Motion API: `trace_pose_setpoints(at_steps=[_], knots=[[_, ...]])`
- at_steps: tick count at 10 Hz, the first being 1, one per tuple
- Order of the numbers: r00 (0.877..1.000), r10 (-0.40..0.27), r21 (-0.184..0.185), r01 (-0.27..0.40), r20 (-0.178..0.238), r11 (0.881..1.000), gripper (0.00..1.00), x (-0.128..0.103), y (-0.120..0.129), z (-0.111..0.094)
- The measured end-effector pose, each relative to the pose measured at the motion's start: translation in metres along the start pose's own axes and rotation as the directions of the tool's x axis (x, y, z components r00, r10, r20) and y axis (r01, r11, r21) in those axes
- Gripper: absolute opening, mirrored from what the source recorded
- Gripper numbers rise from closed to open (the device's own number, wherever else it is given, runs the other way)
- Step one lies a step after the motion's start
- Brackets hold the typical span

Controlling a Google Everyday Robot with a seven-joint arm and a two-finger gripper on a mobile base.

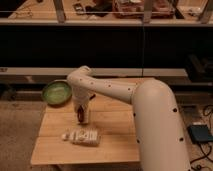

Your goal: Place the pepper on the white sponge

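My gripper (81, 117) points down over the middle of the wooden table (115, 142). It is open around a small dark red thing, the pepper (80, 115), which shows between the fingers. Just in front of and below it lies a pale whitish oblong thing (82, 136) with dark marks along its body. I take it for a bottle lying on its side, but I cannot tell it from a packet. The open gripper hangs a little above and behind it, not touching it.
A green bowl (56, 92) stands at the table's back left corner. My bulky white arm (150, 120) covers the table's right side. A dark shelf and rail (110, 47) run behind the table. A grey box (199, 133) lies on the floor at the right.
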Motion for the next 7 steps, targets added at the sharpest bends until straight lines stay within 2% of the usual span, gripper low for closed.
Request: trace_pose_setpoints(at_steps=[1, 2, 7], knots=[[1.0, -0.001, -0.006, 0.001, 0.008, 1.0, 0.78, 0.0002, -0.0001, 0.0007], [1.0, -0.001, -0.009, 0.001, 0.011, 1.0, 0.8, 0.0005, 0.0003, 0.0009], [1.0, 0.012, -0.011, -0.012, 0.011, 1.0, 0.8, 0.0053, 0.0019, -0.0053]])
